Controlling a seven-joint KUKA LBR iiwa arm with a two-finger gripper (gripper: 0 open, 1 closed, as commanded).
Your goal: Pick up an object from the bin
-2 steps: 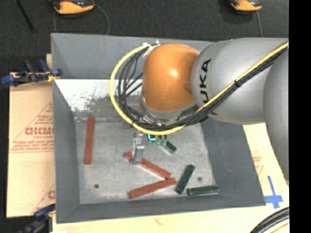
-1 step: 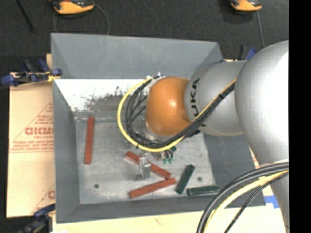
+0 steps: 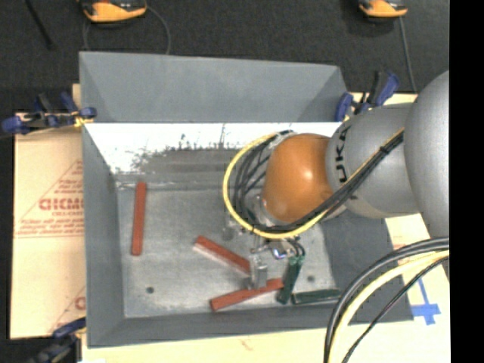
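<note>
Three red sticks and two dark green pens lie loose on the floor of the grey bin (image 3: 102, 225). Farthest left, the lone red stick (image 3: 138, 219) lies lengthwise along the left wall, clear on every side and well apart from the arm. Nearer the middle, a slanted red stick (image 3: 217, 252) runs down to the right, and below it a low red stick (image 3: 240, 299) lies almost flat along the front wall. Their right ends draw close together, and the gripper (image 3: 259, 272) hangs there, pointing straight down. That pose suits a grasp from above across a stick's narrow width.

Whether the gripper is spread or closed I cannot tell, since its metal parts blend with the bin floor and nothing shows plainly clamped in it. My guess is that one of these two sticks is the likely pick, though which one is unclear.

Just to the right, a tilted green pen (image 3: 290, 280) leans close beside the gripper and a second green pen (image 3: 318, 297) lies flat beyond it. Both crowd the spot and could get nudged. Above, the orange cover (image 3: 296, 176) and looping yellow cable (image 3: 231, 174) hide the wrist.
</note>
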